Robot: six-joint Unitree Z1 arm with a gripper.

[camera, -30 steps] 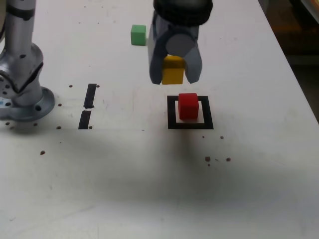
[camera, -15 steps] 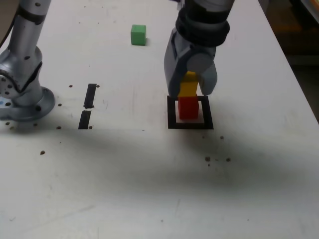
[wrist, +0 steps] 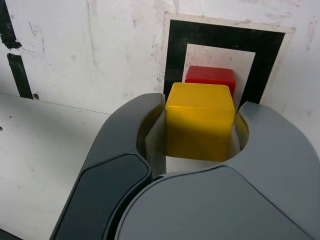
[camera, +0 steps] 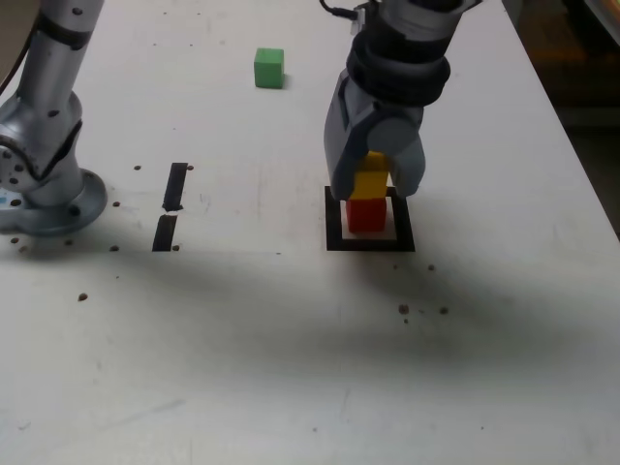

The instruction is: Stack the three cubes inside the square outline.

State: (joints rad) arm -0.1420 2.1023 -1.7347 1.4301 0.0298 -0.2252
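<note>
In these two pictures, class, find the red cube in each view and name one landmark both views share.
Exterior view: red cube sits inside the square outline, under the yellow cube.
Wrist view: red cube shows just past the yellow cube.
Shared landmark: the square outline.

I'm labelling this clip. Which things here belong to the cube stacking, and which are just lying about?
Part of the job:
- yellow cube, clamped in the gripper
- red cube
- green cube, off on its own
- square outline

Just lying about:
- two black strips
- dark specks on the table
</note>
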